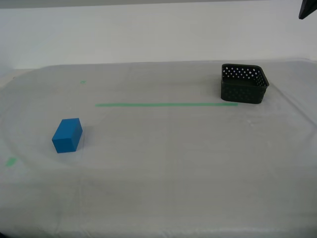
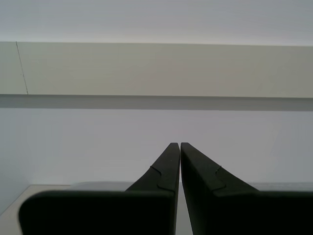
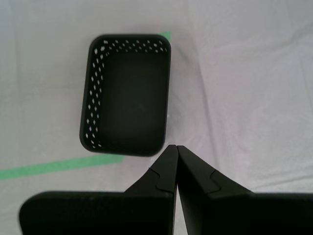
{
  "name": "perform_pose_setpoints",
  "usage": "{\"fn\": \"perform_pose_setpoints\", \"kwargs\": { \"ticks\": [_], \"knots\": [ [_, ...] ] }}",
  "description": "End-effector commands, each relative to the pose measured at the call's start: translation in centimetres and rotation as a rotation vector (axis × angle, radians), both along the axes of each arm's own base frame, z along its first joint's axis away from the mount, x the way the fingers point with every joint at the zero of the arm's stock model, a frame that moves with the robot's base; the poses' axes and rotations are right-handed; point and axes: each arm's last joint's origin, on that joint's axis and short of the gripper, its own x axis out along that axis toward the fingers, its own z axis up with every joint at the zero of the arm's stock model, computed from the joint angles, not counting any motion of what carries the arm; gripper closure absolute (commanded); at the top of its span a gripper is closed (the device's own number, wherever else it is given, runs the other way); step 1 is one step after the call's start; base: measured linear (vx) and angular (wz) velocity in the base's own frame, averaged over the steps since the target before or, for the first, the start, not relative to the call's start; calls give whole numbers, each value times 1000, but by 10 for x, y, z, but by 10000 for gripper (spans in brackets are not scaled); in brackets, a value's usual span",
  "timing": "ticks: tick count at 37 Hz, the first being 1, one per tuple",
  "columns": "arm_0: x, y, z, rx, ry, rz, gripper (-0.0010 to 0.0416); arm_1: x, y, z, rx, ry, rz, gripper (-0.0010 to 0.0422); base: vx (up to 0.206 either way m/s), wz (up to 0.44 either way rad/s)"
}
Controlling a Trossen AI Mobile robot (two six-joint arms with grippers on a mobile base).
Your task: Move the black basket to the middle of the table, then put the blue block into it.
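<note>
black basket empty on the table just beyond my first gripper, fingertips pressed together holding nothing; probably light, stiff plastic, best pinched by one perforated wall.

no readable text, labels or numbers anywhere

Bare test lab, sheet-covered table with green tape line, plain white wall
</note>
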Motion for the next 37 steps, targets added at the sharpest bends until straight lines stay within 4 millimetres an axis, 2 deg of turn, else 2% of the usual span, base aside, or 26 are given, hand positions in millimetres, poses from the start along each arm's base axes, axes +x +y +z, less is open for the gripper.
{"fn": "perform_pose_setpoints", "kwargs": {
  "ticks": [1, 13, 29, 37],
  "knots": [
    [8, 0, 1, 2, 31, 6, 406, 0, 0, 1, 1, -6, 1, 412, 0, 0],
    [25, 0, 7, 4, 81, 1, 406, 0, 0, 1, 1, -6, 1, 412, 0, 0],
    [63, 2, -22, 61, 166, 8, 406, 0, 0, 1, 1, -6, 1, 412, 0, 0],
    [72, 3, -34, 74, 237, 9, 406, 0, 0, 1, 1, -6, 1, 412, 0, 0]
  ]
}}
